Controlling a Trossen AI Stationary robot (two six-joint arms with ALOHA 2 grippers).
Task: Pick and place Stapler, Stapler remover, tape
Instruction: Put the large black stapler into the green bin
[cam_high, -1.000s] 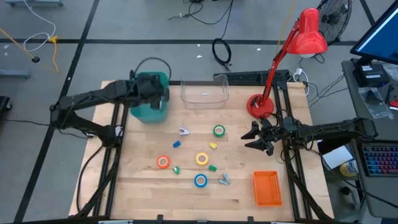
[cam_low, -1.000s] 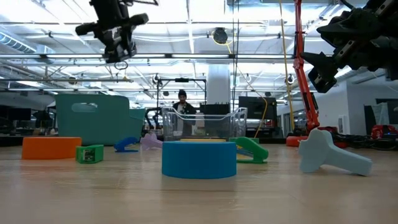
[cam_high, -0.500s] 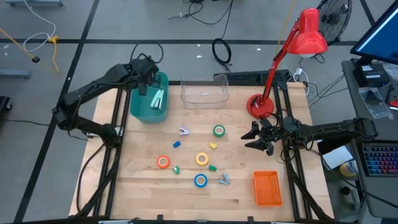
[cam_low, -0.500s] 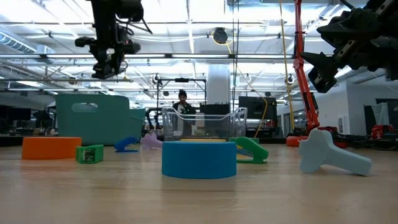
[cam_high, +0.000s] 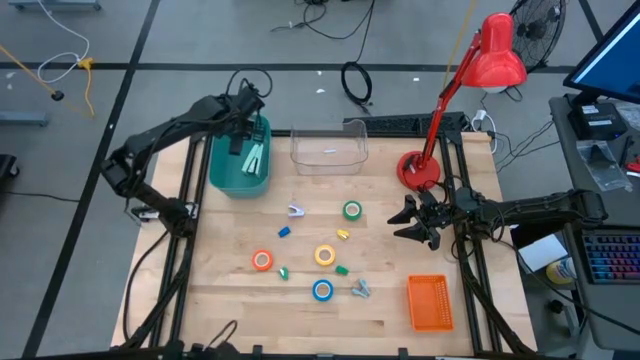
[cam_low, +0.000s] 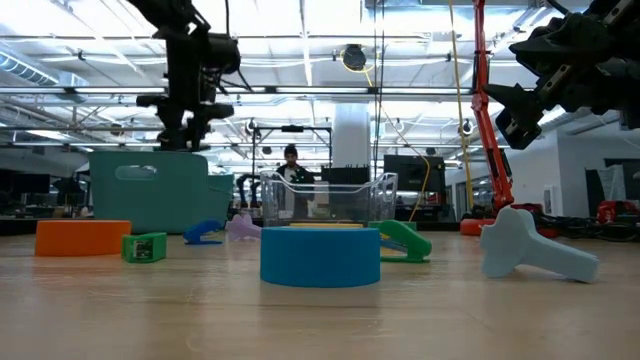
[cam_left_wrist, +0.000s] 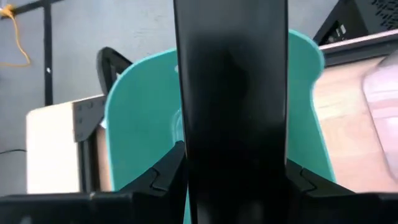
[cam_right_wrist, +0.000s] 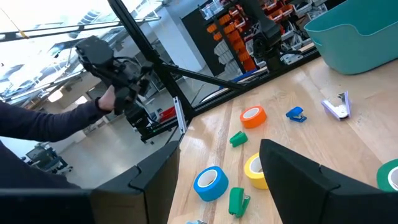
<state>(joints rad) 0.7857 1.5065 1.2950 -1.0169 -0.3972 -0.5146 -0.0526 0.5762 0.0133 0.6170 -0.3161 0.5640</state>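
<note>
A wooden worktop (cam_high: 230, 300) is carrying four tape rolls mid-table: blue (cam_high: 322, 290) nearest, orange (cam_high: 262, 260), yellow (cam_high: 325, 256), green (cam_high: 352, 210) farthest. The right gripper (cam_high: 408, 222) is hovering released at right. The left gripper (cam_high: 243, 125) is hanging over the far-left teal bin (cam_high: 222, 178); grip unclear.

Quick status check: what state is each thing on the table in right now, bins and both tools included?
teal bin: upright, a pale green item inside.
clear bin: upright, looks empty.
orange tray: flat on the table, empty.
tape rolls, green, orange, yellow, blue: lying flat, loose.
left tool: over the teal bin's back edge.
right tool: open, empty, off the table.
</note>
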